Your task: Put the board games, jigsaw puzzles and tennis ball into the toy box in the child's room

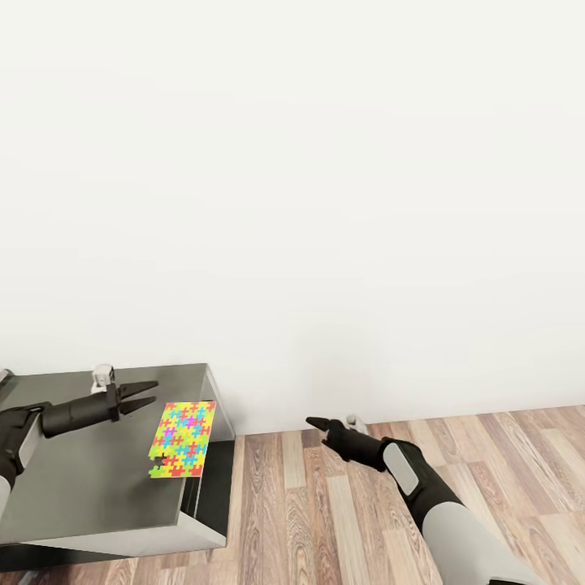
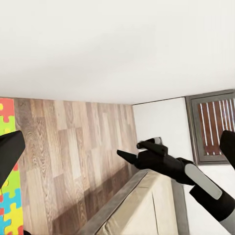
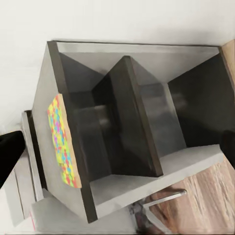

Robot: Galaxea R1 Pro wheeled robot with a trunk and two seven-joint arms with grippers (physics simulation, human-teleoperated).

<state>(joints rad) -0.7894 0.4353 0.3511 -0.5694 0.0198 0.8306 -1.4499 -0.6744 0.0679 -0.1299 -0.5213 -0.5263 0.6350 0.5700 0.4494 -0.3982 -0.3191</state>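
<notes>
**One jigsaw puzzle at the cabinet's edge, both grippers empty**

The right gripper [image 1: 318, 423] is seen nearest, its forearm stretched out over the wood-plank floor [image 1: 455, 463]; its jaws are open, with nothing held. The jigsaw puzzle [image 1: 183, 439] lies flat on the dark grey cabinet [image 1: 89, 479], at the edge of the top, one side overhanging. The cabinet's open compartments [image 3: 142, 127] are seen with nothing in them. The left gripper [image 1: 146, 393] is held level just beside the puzzle, jaws parted, touching nothing.
</notes>
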